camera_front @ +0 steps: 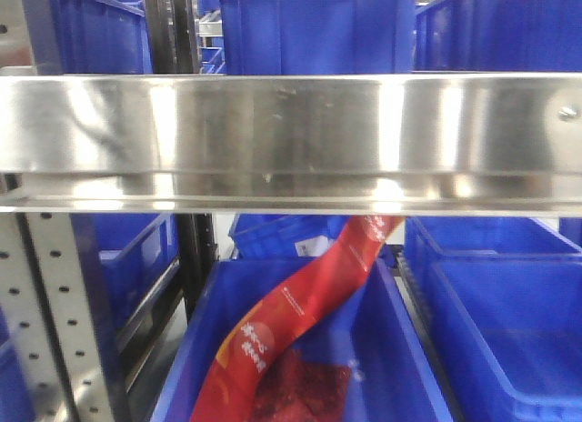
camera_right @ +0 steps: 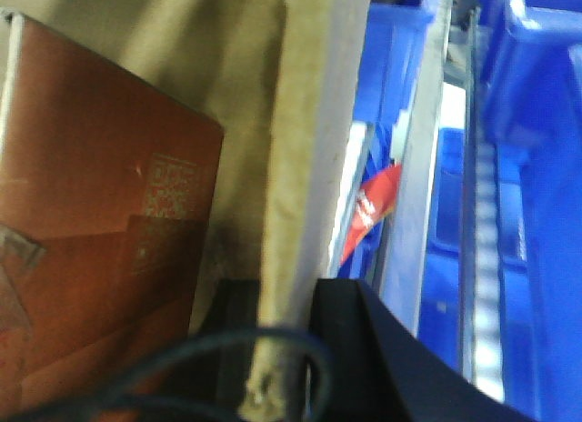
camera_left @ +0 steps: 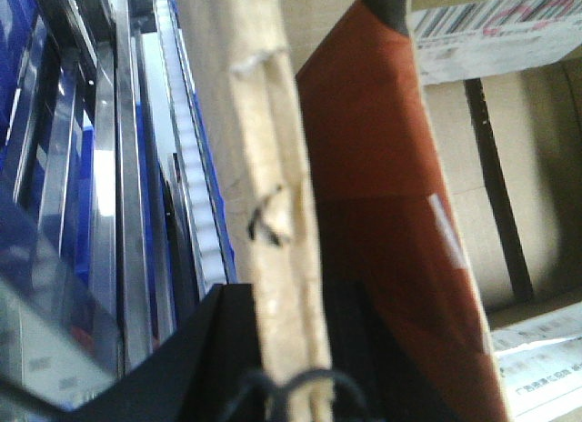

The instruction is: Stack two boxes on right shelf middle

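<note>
Found left gripper [camera_left: 293, 372] clamped on the left wall edge of the open cardboard box [camera_left: 273, 140], and right gripper [camera_right: 273, 349] clamped likewise on the right wall. Held between both arms, near the steel shelf [camera_front: 291, 135], not yet on it. Could snag the front lip if brought in low, or buckle at the thin pinched walls. Judged mouth-up, with gripped edges running near-to-far toward the shelf. Unable to tell long axis.
</note>
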